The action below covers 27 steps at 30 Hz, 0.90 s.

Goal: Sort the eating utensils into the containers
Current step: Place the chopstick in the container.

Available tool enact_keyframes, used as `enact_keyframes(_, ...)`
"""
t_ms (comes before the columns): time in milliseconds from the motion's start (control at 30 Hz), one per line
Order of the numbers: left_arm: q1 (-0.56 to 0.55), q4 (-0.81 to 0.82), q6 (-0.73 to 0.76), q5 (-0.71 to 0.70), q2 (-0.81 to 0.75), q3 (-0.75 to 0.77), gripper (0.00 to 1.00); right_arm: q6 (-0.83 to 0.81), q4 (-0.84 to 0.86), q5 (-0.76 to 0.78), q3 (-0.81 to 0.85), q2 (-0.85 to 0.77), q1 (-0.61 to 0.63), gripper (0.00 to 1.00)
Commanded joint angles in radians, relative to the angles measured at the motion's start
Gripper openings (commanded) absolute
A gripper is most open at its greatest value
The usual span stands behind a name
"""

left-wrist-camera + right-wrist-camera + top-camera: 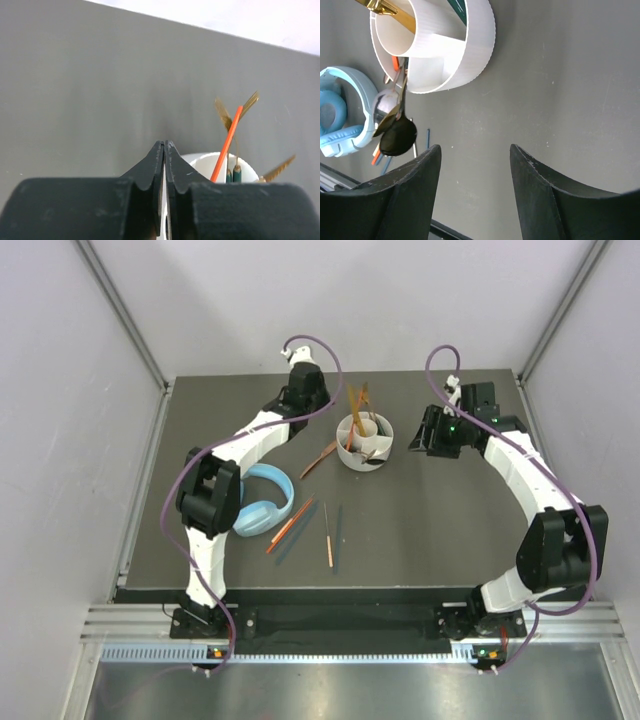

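Note:
The round white container (364,441) stands at the back middle of the table, with gold forks (223,114), teal-handled pieces (236,174) and an orange chopstick (227,142) upright in it. My left gripper (314,406) hovers just left of it, jaws shut with nothing between them (165,150). Right of the container (470,55), my right gripper (420,436) is open and empty (475,150). A black spoon (397,136) and a silver spoon (385,102) lean out over the container's front rim. Orange chopsticks (290,524) and teal chopsticks (338,525) lie loose near the front.
Light blue headphones (262,502) lie at the left beside the left arm's elbow, also seen in the right wrist view (340,115). The dark mat (450,530) ends at a metal rail in front.

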Motion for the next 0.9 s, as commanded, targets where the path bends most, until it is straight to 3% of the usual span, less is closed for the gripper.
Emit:
enact_keyframes(0,-0.004,-0.023,0.037,0.084,-0.020,0.033,0.10,-0.014,0.025,0.018,0.058,-0.012,0.004,0.58)
enact_keyframes(167,-0.010,-0.008,0.024,0.176,-0.073,-0.090,0.15,-0.011,0.036,0.023,0.103,0.031,0.006,0.58)
enact_keyframes(333,-0.022,-0.051,0.039,0.240,-0.072,-0.119,0.23,-0.006,0.038,0.021,0.126,0.052,0.007,0.58)
enact_keyframes(500,-0.028,-0.066,0.060,0.286,-0.075,-0.115,0.37,0.005,0.047,0.013,0.120,0.065,0.009,0.58)
enact_keyframes(867,-0.027,-0.128,0.091,0.277,-0.122,-0.141,0.41,0.006,0.054,0.018,0.118,0.112,0.021,0.58)
